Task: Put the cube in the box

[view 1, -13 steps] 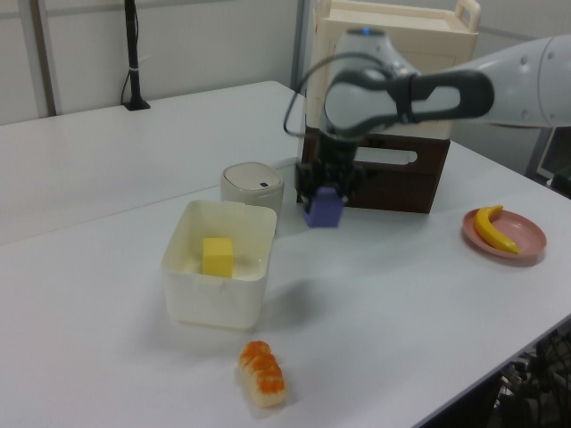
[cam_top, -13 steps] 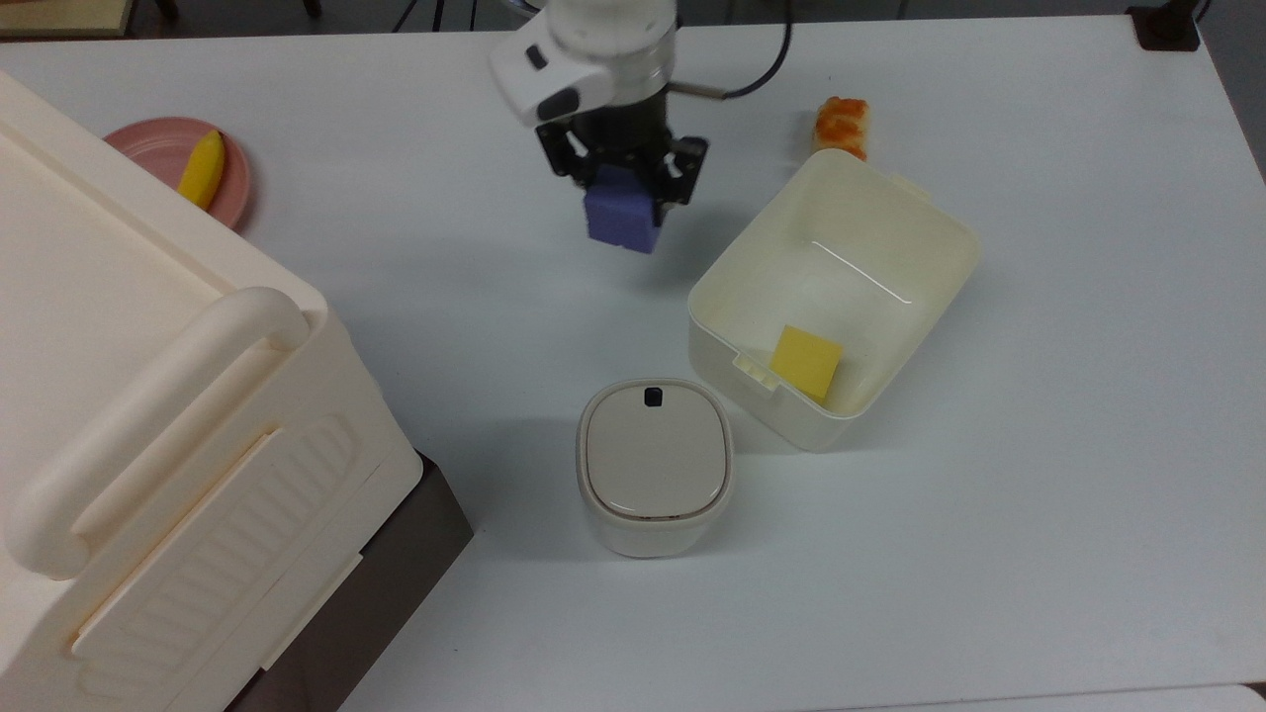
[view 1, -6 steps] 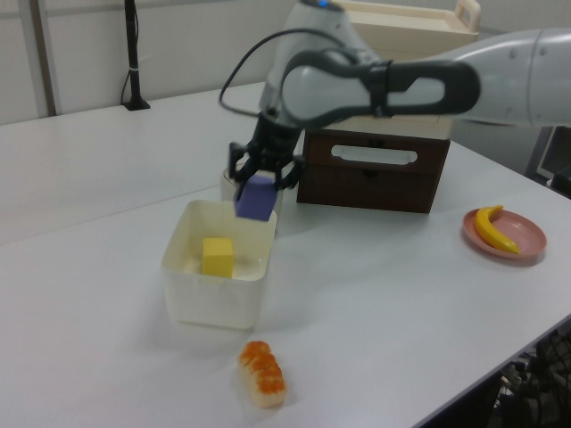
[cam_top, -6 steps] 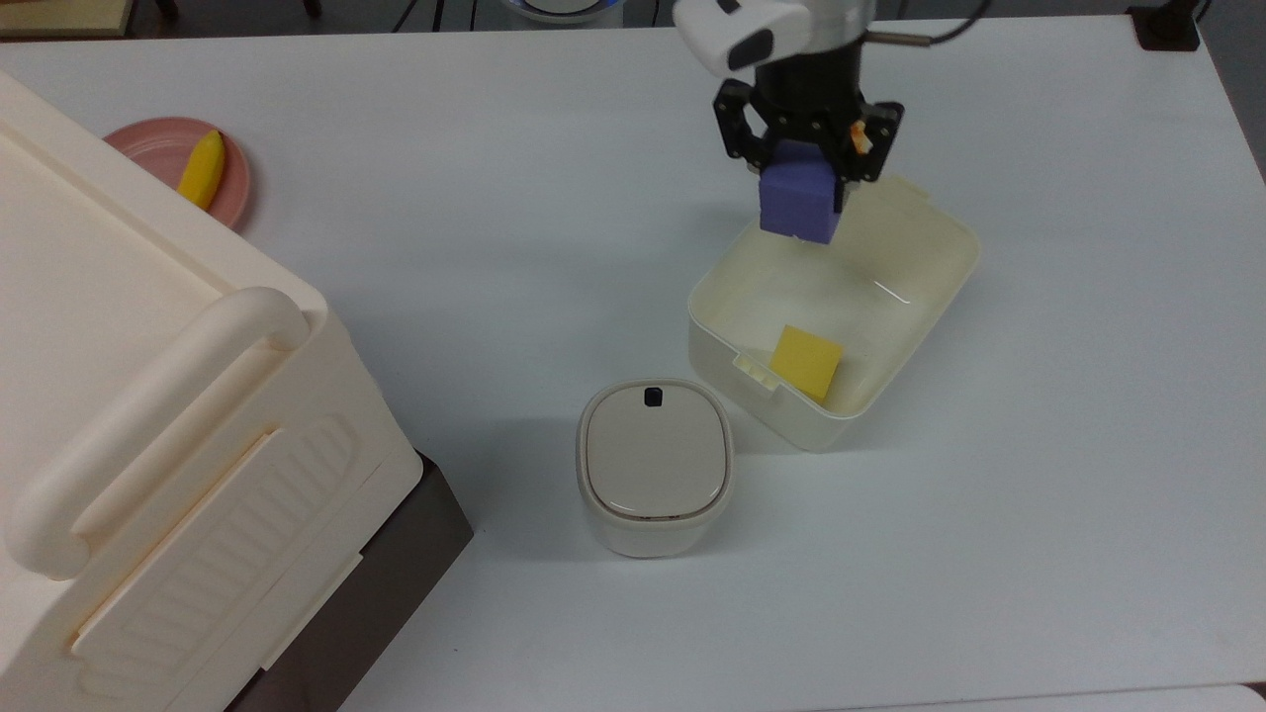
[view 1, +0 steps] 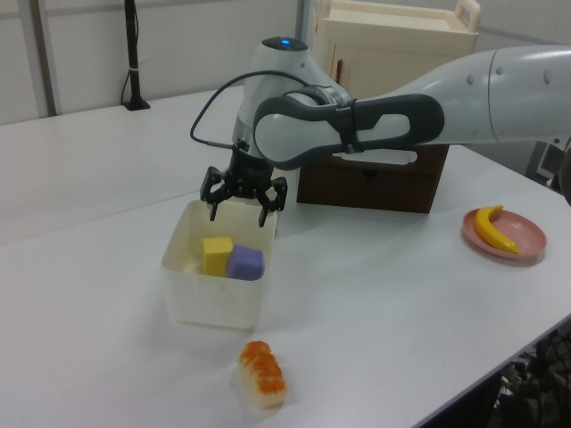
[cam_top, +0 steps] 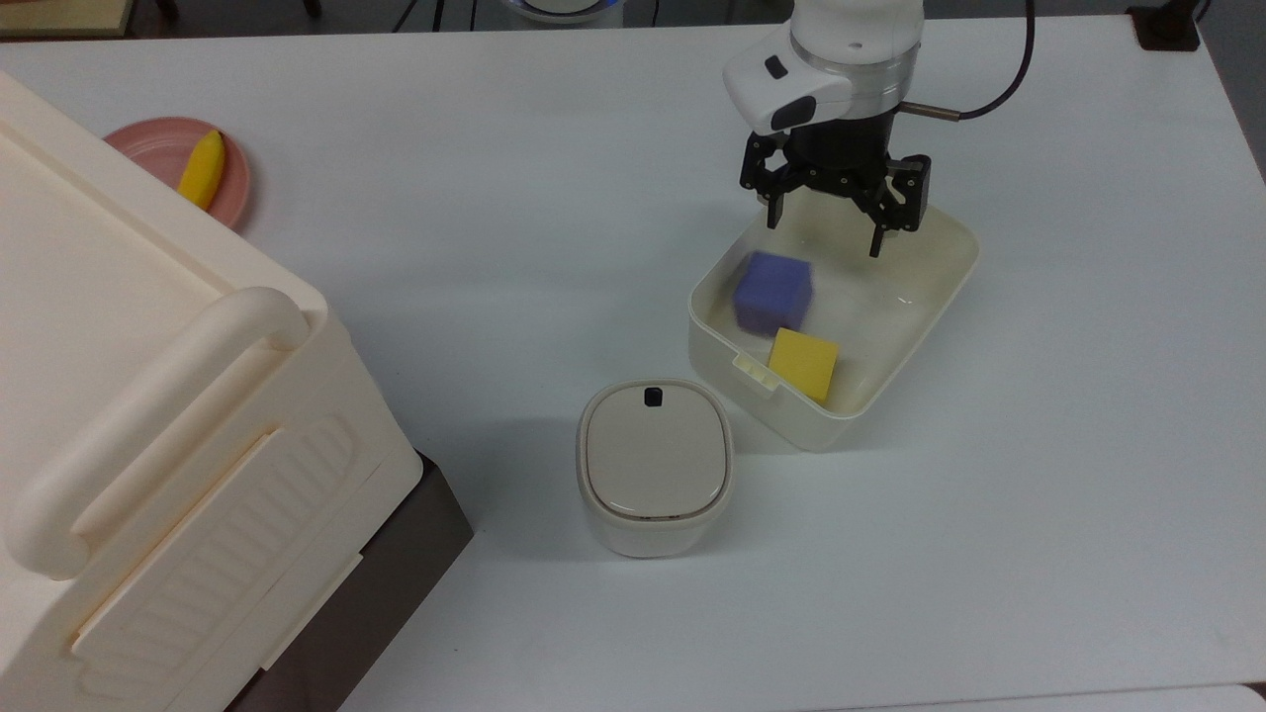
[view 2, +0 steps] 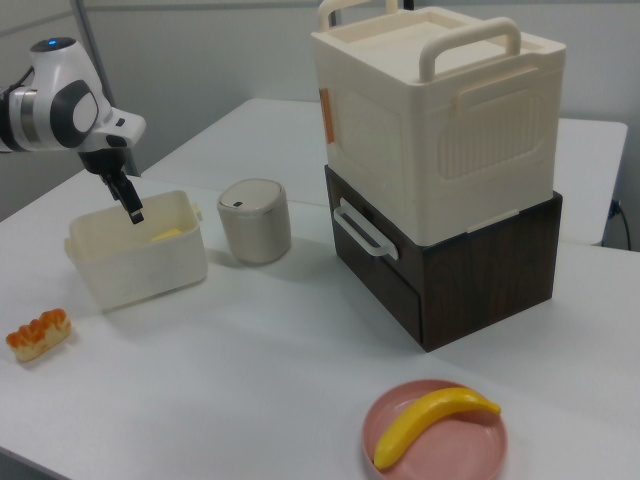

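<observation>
The purple cube [cam_top: 772, 292] lies inside the box [cam_top: 951, 289], a shallow cream tub, against a yellow block [cam_top: 804, 363]. In the left view the cube [view 1: 244, 263] sits to the right of the yellow block [view 1: 217, 254] within the box [view 1: 210, 303]. My gripper [cam_top: 826, 222] hangs open just above the box's far end, holding nothing. The left view shows the gripper [view 1: 239, 212] with its fingers spread over the rim. In the right view the gripper [view 2: 130, 208] dips over the box [view 2: 140, 265].
A small bin with a beige lid [cam_top: 655, 465] stands close to the box. A big cream crate [cam_top: 148, 415] on a brown base fills the top view's left. A pink plate [cam_top: 163, 148] holds a banana. A sushi piece [view 1: 261, 374] lies on the table beside the box.
The gripper carried the purple cube from the open table to over the box, then opened. The cube dropped into the box beside the yellow block.
</observation>
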You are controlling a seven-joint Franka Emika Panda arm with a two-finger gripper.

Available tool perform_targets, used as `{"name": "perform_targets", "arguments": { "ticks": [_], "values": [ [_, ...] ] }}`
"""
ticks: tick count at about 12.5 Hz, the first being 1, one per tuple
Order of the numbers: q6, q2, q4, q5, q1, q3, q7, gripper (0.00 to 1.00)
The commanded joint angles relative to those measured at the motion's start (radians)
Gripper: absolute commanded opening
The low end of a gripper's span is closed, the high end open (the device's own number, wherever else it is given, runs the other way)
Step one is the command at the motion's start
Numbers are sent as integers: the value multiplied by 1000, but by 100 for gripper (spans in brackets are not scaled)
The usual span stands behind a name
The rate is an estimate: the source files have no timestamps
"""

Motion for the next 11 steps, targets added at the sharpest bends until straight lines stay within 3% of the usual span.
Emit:
{"name": "perform_targets", "arguments": {
  "ticks": [1, 3, 5, 8, 11],
  "values": [
    [-148, -50, 8, -51, -3, -18, -73, 100],
    [-292, -78, 5, -38, 2, -114, -277, 100],
    [-350, -101, 0, -32, -39, -162, -443, 100],
    [-379, -157, -16, -22, -162, -162, -653, 100],
    [-419, -200, -15, -22, -243, -165, -773, 100]
  ]
}}
